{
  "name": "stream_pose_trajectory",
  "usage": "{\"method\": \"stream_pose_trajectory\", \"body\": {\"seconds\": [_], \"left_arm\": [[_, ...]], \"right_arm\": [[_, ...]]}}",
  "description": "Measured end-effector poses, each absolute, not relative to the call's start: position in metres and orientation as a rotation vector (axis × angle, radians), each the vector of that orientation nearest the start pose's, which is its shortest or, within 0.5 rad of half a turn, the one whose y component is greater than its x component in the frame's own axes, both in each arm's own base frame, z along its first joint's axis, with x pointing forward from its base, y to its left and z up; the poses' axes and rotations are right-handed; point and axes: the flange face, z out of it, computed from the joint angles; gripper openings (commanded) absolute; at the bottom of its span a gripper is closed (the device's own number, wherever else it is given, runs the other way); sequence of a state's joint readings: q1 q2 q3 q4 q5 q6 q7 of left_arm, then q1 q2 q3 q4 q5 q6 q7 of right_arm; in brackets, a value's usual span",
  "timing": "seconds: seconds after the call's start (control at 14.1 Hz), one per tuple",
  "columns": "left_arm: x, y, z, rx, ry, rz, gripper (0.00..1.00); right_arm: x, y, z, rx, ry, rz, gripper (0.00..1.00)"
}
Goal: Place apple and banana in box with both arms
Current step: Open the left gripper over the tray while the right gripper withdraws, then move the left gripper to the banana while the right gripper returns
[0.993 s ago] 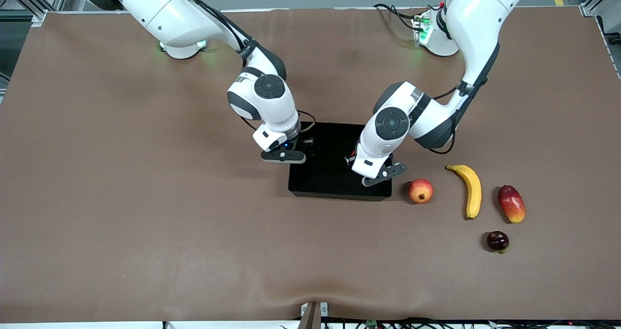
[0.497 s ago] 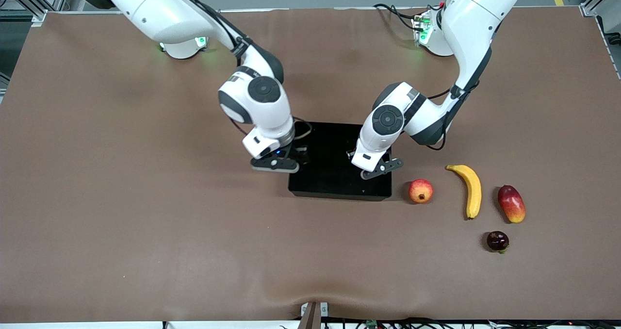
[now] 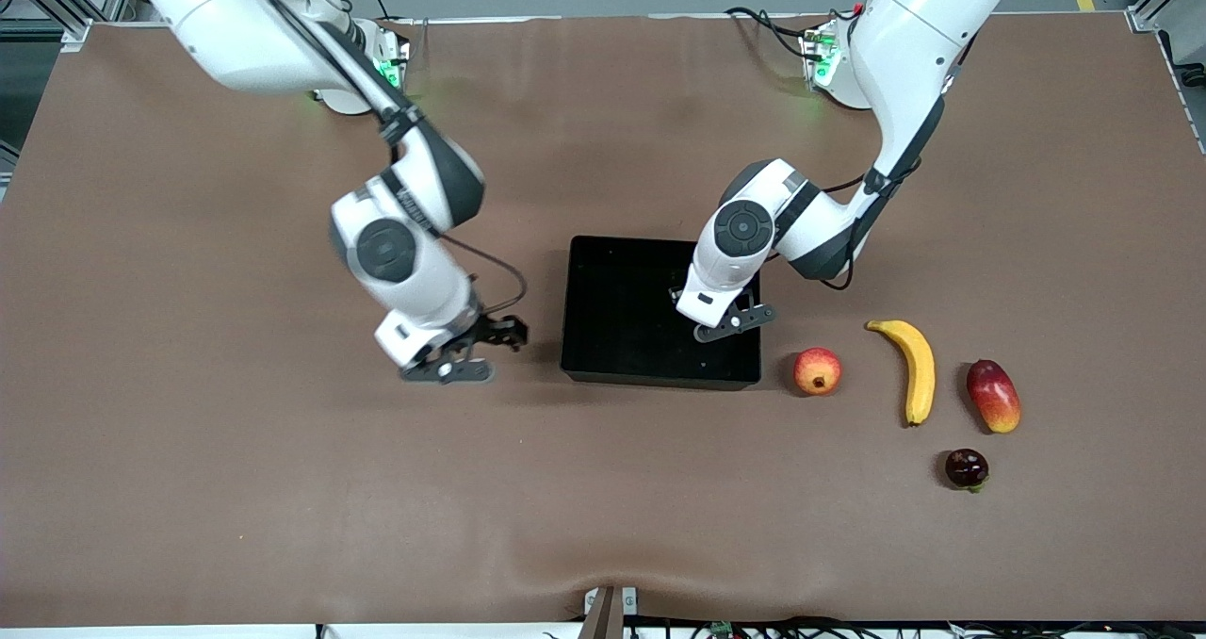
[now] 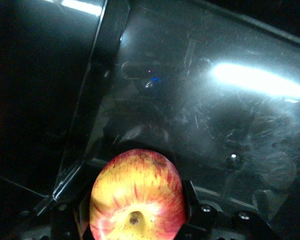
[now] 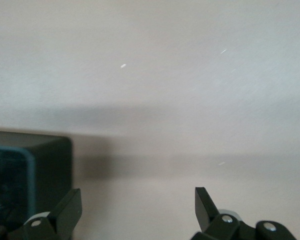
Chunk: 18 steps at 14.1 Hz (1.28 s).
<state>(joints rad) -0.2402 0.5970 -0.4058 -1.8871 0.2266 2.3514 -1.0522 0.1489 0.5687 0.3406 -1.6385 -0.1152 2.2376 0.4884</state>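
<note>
A red apple with yellow streaks point(image 4: 137, 195) sits between the fingers of my left gripper point(image 4: 138, 202), which is shut on it. It hangs over the glossy floor of the black box point(image 4: 215, 125), close to a side wall. In the front view the left gripper point(image 3: 722, 323) is over the box point(image 3: 603, 281) at the end toward the left arm, and the hand hides the apple. My right gripper point(image 3: 485, 342) stands open with nothing in it, well above bare table beside the box point(image 5: 20, 170); its fingertips point(image 5: 70, 207) are far apart. The yellow banana point(image 3: 916, 368) lies on the table toward the left arm's end.
A round red-orange fruit with a crown nub point(image 3: 817, 371) lies between the box and the banana. A red-yellow mango point(image 3: 993, 395) lies beside the banana, and a small dark fruit point(image 3: 967, 468) sits nearer the camera. A brown mat covers the table.
The right arm has swung off the box edge toward its own end of the table, lower in the view. The left gripper with the apple has shifted slightly farther over the box.
</note>
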Motion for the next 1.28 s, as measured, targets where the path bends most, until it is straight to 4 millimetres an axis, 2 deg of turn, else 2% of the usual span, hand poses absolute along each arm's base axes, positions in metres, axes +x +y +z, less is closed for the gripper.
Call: {"method": "stream_pose_trajectory", "body": {"seconds": [0.07,0.35,0.5,0.64,0.78,0.92,1.06,1.14,1.28], "left_arm": [[0.507,-0.366,0.204,-3.096,-0.457,0.152,1.00],[0.512,-0.369,0.210,-3.110,-0.460,0.123,1.00],[0.522,-0.372,0.224,-3.126,-0.482,0.082,1.00],[0.535,-0.371,0.257,-3.130,-0.509,0.025,1.00],[0.551,-0.364,0.306,-3.097,-0.537,-0.013,1.00],[0.567,-0.352,0.358,-3.062,-0.580,-0.050,1.00],[0.587,-0.323,0.390,-3.047,-0.575,-0.076,1.00],[0.599,-0.297,0.396,-3.046,-0.549,-0.078,1.00],[0.626,-0.232,0.393,-3.042,-0.500,-0.051,1.00]], "right_arm": [[0.633,0.274,0.307,-3.035,-0.035,-0.027,1.00],[0.652,0.214,0.314,-3.081,-0.002,-0.023,1.00],[0.657,0.188,0.317,-3.109,-0.032,-0.014,1.00],[0.665,0.156,0.316,-3.135,-0.080,-0.015,1.00],[0.670,0.119,0.318,-3.146,-0.127,0.016,1.00],[0.673,0.077,0.329,-3.141,-0.174,0.026,1.00],[0.676,0.037,0.344,-3.141,-0.212,0.004,1.00],[0.675,0.022,0.353,-3.138,-0.212,-0.003,1.00],[0.670,0.003,0.374,-3.135,-0.200,0.010,1.00]]}}
